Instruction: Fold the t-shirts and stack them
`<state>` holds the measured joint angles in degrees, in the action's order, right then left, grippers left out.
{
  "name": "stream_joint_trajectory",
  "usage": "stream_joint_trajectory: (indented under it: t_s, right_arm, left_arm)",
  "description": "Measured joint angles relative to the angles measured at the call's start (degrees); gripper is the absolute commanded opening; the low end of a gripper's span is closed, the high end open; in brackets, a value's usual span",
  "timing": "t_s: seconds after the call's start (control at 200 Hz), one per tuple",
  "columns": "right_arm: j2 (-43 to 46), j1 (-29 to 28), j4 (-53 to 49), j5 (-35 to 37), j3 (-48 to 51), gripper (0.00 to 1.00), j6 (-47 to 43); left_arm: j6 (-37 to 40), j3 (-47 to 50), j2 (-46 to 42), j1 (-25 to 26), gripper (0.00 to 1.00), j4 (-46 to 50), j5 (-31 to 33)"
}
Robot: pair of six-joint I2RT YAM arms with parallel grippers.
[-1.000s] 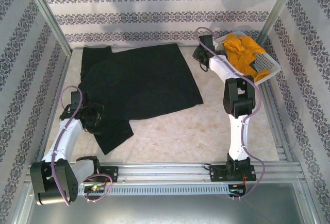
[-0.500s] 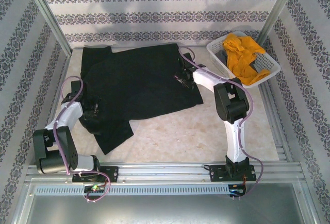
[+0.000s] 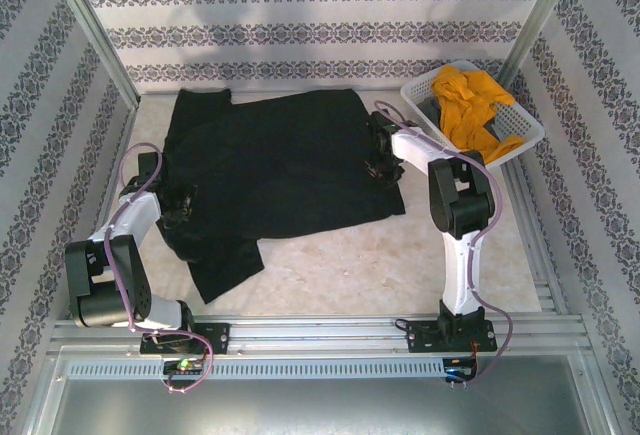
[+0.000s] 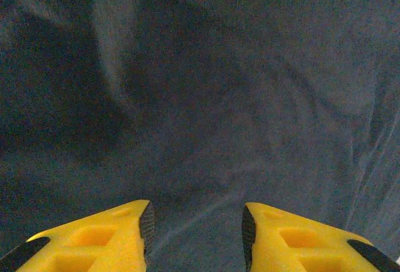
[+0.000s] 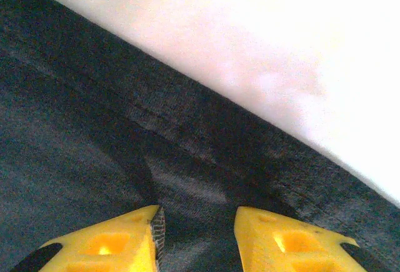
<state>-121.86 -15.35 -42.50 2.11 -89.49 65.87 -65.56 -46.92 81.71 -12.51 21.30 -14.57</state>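
1. Table: pale, marbled top, bare across the near middle.

2. Black shirt: spread out on the left and centre of the table, body mostly flat. One sleeve lies at the far-left corner. A rumpled part trails toward the near left. Its right edge reaches almost to the basket.

3. Basket: white lattice, at the far right of the table.

4. Yellow shirt: bunched up inside the basket, unfolded.

5. Left gripper: low over the black shirt's left side, beside the rumpled part. The wrist camera shows the gripper released, jaws apart, with creased dark cloth beneath and nothing held between them.

6. Right gripper: at the black shirt's right edge, near the basket. The wrist camera shows the gripper released, jaws apart, directly above the stitched hem, with bare table beyond it. A small crease runs into the gap.
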Motion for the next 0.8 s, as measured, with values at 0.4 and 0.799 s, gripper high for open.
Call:
stream_joint_trajectory:
  t_s: [0.4,0.799]
  right_arm:
    - [4.4,5.7,-1.8,-0.6,6.4,0.39,1.4]
    - [20.3,5.2,1.8,0.0,12.9,0.44,-9.4]
  left_arm:
    - [0.9,-0.4,2.4,0.3,0.43,0.3,-3.3]
    - [2.6,3.1,-15.5,8.6,0.37,18.3,0.1]
